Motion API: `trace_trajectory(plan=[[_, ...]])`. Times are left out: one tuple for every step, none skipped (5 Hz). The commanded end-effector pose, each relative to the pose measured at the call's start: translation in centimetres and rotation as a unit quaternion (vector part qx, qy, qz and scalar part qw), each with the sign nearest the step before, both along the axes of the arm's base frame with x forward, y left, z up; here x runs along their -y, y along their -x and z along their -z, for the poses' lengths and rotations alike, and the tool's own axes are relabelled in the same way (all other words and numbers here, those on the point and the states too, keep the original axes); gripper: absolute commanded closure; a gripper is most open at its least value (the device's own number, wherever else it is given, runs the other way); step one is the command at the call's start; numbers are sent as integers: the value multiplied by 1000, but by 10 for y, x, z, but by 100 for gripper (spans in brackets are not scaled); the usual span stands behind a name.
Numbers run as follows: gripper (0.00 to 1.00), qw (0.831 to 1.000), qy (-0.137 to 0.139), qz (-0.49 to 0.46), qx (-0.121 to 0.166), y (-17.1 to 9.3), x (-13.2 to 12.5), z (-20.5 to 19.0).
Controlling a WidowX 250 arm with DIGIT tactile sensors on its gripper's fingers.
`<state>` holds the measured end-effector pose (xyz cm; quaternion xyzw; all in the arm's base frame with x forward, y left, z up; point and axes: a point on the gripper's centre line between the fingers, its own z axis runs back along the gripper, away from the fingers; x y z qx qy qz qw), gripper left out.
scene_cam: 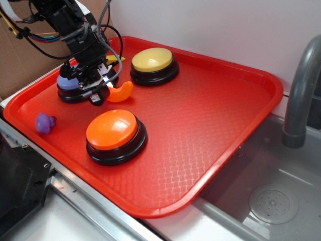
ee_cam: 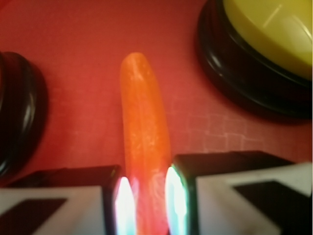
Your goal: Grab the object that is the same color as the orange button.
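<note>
Seemingly pinched shut, the fingers (ee_cam: 124,205) grip the orange crescent (ee_cam: 144,142) on the red tray (scene_cam: 210,100)

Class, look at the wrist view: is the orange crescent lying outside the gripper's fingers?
No. The orange crescent runs between the two fingers of the gripper, which press against its sides.

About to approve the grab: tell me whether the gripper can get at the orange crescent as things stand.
Probably yes. The gripper already has its fingers on either side of the orange crescent, nothing between them. The purple-topped button and yellow-topped button sit close by, clear of the fingers.
</note>
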<state>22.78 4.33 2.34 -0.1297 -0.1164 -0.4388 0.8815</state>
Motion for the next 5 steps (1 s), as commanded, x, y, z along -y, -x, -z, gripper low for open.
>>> trace_trajectory(plan=[[100, 992, -54, -106, -45, -4, 16, -58], [100, 968, -115, -215, -66, -6, 27, -90], [100, 940, -149, -297, -71, -13, 50, -120], [100, 925, -149, -339, -82, -23, 65, -137], [100, 908, -177, -368, -88, -32, 79, -137]])
